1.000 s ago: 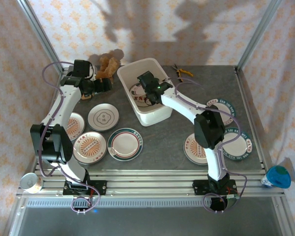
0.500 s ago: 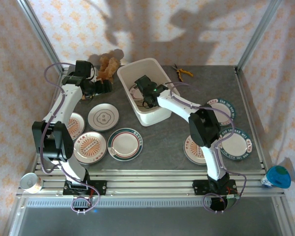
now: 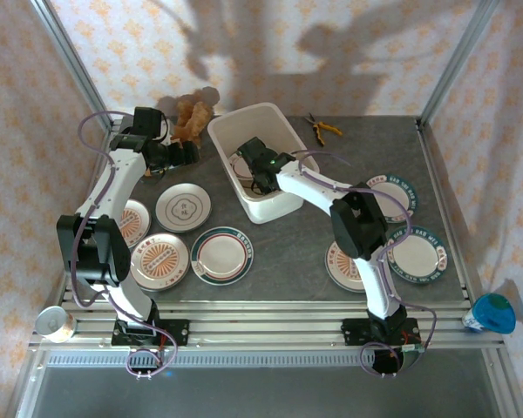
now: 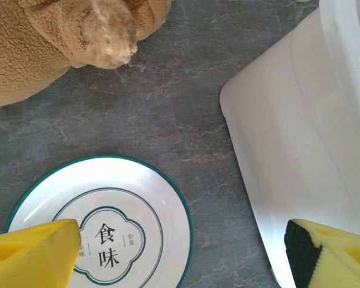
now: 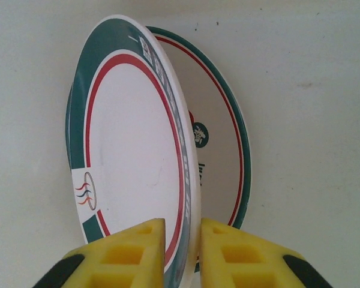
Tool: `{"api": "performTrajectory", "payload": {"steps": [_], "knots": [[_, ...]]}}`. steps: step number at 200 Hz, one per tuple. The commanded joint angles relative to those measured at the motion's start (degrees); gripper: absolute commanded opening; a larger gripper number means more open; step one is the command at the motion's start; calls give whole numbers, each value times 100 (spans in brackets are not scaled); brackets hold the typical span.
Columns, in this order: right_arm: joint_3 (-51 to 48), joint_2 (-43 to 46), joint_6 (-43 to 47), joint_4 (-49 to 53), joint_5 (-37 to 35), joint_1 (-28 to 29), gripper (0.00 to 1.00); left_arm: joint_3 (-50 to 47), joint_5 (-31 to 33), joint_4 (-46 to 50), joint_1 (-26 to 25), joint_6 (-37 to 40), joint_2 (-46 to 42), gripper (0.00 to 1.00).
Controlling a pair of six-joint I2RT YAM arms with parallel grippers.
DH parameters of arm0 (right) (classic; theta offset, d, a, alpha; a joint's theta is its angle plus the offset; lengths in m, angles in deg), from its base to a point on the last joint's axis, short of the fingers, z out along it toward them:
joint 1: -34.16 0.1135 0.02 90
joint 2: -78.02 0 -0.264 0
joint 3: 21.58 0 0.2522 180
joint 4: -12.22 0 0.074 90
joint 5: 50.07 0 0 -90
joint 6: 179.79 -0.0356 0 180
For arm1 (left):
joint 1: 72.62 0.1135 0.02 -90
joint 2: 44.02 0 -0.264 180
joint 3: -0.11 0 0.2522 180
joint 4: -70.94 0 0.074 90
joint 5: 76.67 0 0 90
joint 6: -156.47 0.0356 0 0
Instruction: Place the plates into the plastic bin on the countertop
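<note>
While the left claw (image 4: 180, 257) is hanging wide open at the table's (image 4: 186, 102) far left, near a plush toy (image 4: 48, 42), a green-rimmed plate (image 4: 102, 231) is lying under it just beside the bin (image 4: 300, 138). Further right, the right claw (image 5: 183, 246) is reaching into the bin, its pads flanking the rim of an upright plate (image 5: 126, 150) standing over a second plate (image 5: 219, 120). Whether they are pinching it I cannot tell.
</note>
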Motion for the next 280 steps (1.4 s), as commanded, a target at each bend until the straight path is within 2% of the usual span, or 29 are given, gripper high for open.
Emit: {"api": "performTrajectory", "payload": {"steps": [1,31,60,85,100,135,161,198,225,247,280], "knots": [[110,-61,73,66,-191,36,25,-14,91,100,31,13,-9,90],[203,-104,138,210,-183,36,49,-125,88,29,37,-18,-66,90],[350,-149,200,335,-29,27,60,-223,94,-49,35,-44,-111,90],[699,-55,605,554,31,38,82,-236,154,-75,42,-44,-121,90],[753,82,909,658,-189,36,88,-211,125,-102,35,-59,-115,90],[536,476,1503,657,-640,36,92,-192,60,-208,34,-113,-122,90],[499,644,2135,513,-512,9,93,-201,-12,-253,36,-131,-156,90],[948,892,3641,408,-558,74,92,-458,-186,-522,26,-161,-323,90],[610,1355,4561,188,-384,88,89,-767,-300,-710,9,-264,-455,90],[395,1719,5139,429,-85,88,86,-1053,-281,-907,-22,-408,-625,90],[-429,2590,5489,501,170,97,84,-1332,-198,-929,-194,-717,-954,89]]}}
